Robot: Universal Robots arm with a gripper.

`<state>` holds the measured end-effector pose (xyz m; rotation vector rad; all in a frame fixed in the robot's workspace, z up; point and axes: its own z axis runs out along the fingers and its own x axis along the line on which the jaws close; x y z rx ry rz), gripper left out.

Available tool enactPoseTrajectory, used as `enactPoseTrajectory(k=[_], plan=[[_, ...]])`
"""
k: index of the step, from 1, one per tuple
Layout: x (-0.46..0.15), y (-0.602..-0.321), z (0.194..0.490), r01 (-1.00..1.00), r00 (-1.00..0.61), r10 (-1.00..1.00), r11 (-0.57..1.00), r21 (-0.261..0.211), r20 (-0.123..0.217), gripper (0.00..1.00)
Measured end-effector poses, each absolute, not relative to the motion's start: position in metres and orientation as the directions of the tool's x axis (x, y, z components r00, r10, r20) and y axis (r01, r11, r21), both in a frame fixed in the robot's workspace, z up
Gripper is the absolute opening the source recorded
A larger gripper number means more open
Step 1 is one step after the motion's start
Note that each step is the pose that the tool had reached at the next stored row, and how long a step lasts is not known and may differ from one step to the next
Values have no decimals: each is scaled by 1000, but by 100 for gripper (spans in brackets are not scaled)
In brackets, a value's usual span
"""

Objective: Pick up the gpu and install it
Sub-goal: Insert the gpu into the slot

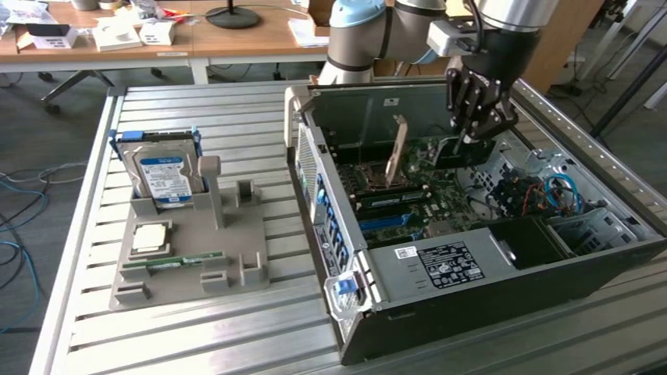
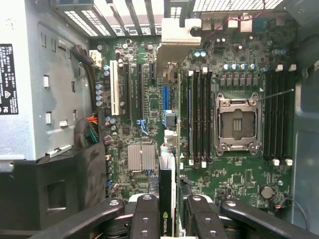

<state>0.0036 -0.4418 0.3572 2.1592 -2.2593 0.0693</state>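
Exterior view: my black metal gripper (image 1: 477, 129) hangs inside the open dark steel computer case (image 1: 501, 305), part-closed and clamped on the thin dark gpu card (image 1: 458, 152). Wrist view: the gpu card (image 2: 166, 219) sits edge-on between my jaws, over the green motherboard (image 2: 239, 179).

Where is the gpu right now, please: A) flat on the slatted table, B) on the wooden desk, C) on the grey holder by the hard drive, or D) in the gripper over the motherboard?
D: the gripper is shut on the gpu, edge-on above the motherboard inside the open case.
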Motion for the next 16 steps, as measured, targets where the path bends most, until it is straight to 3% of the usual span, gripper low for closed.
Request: enactPoseTrajectory(k=[16], plan=[[-6, -442, 353, -999, -46, -998, 45, -21, 42, 26]])
